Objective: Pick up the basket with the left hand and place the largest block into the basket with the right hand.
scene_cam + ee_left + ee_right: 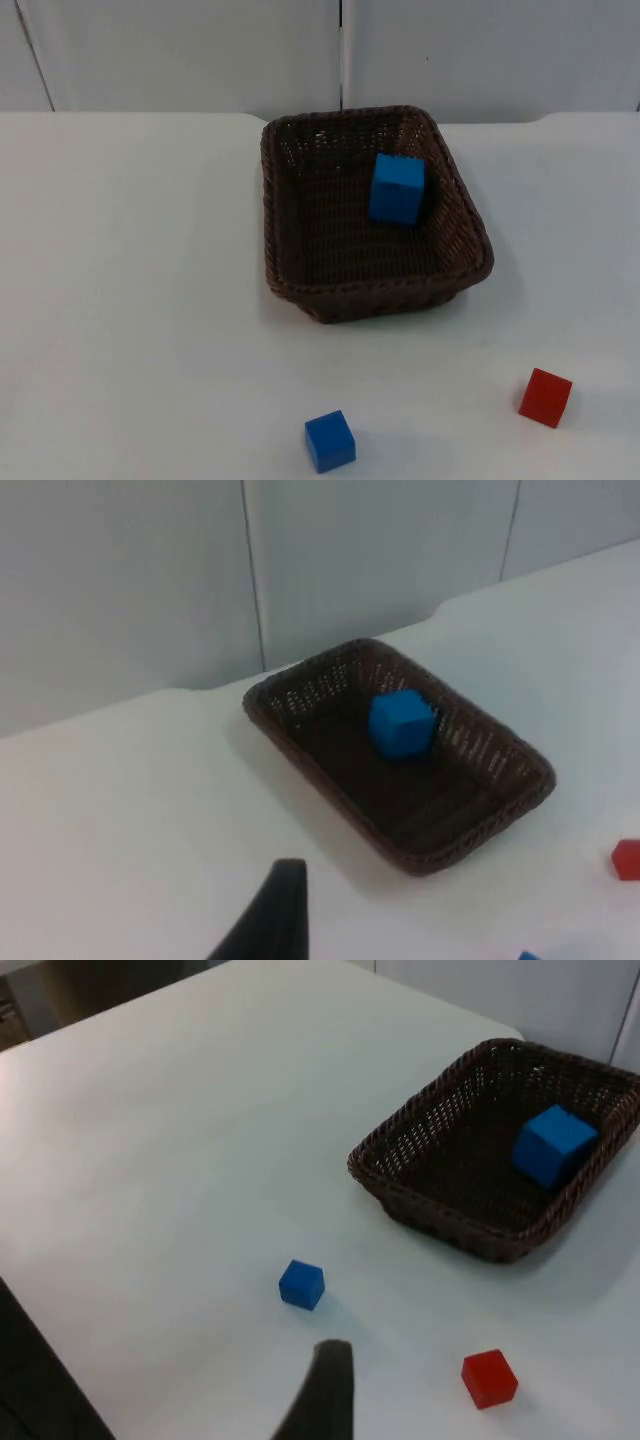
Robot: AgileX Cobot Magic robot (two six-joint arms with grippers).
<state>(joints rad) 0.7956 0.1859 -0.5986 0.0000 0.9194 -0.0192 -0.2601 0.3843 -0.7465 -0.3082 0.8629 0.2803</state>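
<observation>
Three blocks and one basket share the white tabletop [120, 300], and I take them by size. Largest is the dark woven basket [290, 200], which sits flat toward the far side, close to the grey partition wall [180, 50], with nothing of mine on its rim. Next is the large blue block [397, 188], which lies inside the basket against its right wall, toward the far right corner. Smaller are the red block [545, 397] at the near right and the small blue block [330, 441] near the front edge, both outside the basket and well apart from it. My left gripper [270, 920] is near the basket's left side and my right gripper [325, 1390] is over the two loose blocks; neither holds anything, and I cannot tell how far either is open. I judge the placing done, so the next move calls for nothing more than both arms resting clear.
</observation>
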